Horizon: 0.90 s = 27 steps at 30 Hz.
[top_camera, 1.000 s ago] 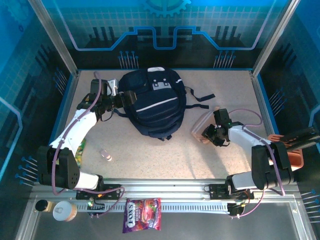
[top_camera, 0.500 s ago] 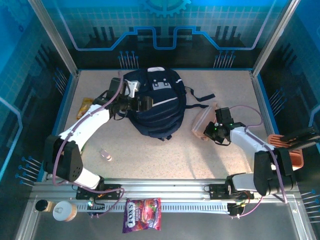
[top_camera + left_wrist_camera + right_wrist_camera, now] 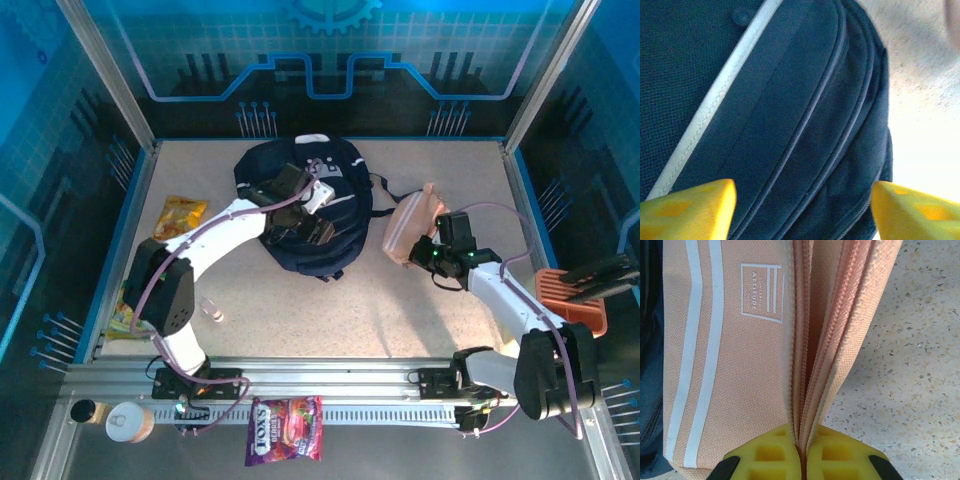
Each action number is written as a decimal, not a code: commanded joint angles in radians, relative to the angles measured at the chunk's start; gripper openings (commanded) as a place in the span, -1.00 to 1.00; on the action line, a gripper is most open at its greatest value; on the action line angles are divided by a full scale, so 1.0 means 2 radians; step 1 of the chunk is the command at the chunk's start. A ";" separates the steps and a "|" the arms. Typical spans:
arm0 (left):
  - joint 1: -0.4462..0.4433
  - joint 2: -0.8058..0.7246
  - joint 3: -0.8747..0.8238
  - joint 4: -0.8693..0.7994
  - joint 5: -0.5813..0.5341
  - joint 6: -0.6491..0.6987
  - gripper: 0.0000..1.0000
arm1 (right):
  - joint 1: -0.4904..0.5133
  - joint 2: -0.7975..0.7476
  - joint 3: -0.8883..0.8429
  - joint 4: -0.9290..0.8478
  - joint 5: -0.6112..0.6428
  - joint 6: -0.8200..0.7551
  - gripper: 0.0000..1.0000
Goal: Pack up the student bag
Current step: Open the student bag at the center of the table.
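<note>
Access is the matter in hand, by my reading: the student bag (image 3: 345, 220) lies flat toward 12 o'clock of the table (image 3: 330, 320), and in the left wrist view its zip seams run closed across the navy fabric. The left gripper (image 3: 802, 200) hangs over the bag's front, its yellow fingers apart with nothing between them.

At 3 o'clock of the bag, just beside it, the right gripper (image 3: 802, 452) is clamped tight on the zip edge of a peach pencil pouch (image 3: 730, 350), which stands on edge. I cannot tell if it is clear of the table.

To do this well, the left claw should settle on a zip pull or a fold right at a seam, not on the broad taut panel, where the fingers would likely slide off. No pull is visible between the fingers, so it may need to search along the seam. The pouch is soft and pinched only at its rim; it should wait close by until a mouth is open. A yellow snack packet (image 3: 182, 214) lies at 9 o'clock of the bag, well apart.
</note>
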 commanded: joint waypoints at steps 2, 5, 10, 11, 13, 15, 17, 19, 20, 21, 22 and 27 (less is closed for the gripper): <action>-0.009 0.045 0.051 -0.071 -0.063 0.059 0.35 | -0.005 -0.010 0.020 0.002 -0.012 -0.008 -0.87; -0.014 0.071 0.072 -0.091 -0.079 0.078 0.26 | -0.005 -0.011 0.020 0.002 -0.013 -0.007 -0.87; -0.017 0.098 0.096 -0.092 -0.126 0.079 0.03 | -0.004 -0.011 0.023 0.003 -0.018 -0.006 -0.86; -0.018 0.102 0.101 -0.090 -0.140 0.075 -0.08 | -0.005 -0.011 0.023 0.004 -0.019 -0.006 -0.86; -0.018 0.106 0.106 -0.086 -0.155 0.069 -0.26 | -0.004 -0.012 0.024 0.004 -0.019 -0.006 -0.86; -0.018 0.105 0.110 -0.084 -0.153 0.063 -0.48 | -0.005 -0.013 0.024 0.004 -0.019 -0.007 -0.86; -0.018 0.102 0.110 -0.080 -0.145 0.058 -0.59 | -0.005 -0.013 0.024 0.005 -0.018 -0.009 -0.86; -0.019 0.096 0.108 -0.077 -0.139 0.055 -0.70 | -0.005 -0.014 0.024 0.005 -0.018 -0.009 -0.86; -0.019 0.092 0.106 -0.074 -0.137 0.054 -0.79 | -0.005 -0.015 0.024 0.005 -0.018 -0.010 -0.86; -0.019 0.088 0.105 -0.071 -0.135 0.052 -0.88 | -0.005 -0.016 0.024 0.005 -0.018 -0.010 -0.86; -0.019 0.084 0.104 -0.069 -0.131 0.050 -0.94 | -0.005 -0.016 0.023 0.006 -0.018 -0.010 -0.85; -0.019 0.046 0.094 -0.045 -0.114 0.038 -1.00 | -0.005 -0.019 0.021 0.012 -0.033 -0.019 -0.85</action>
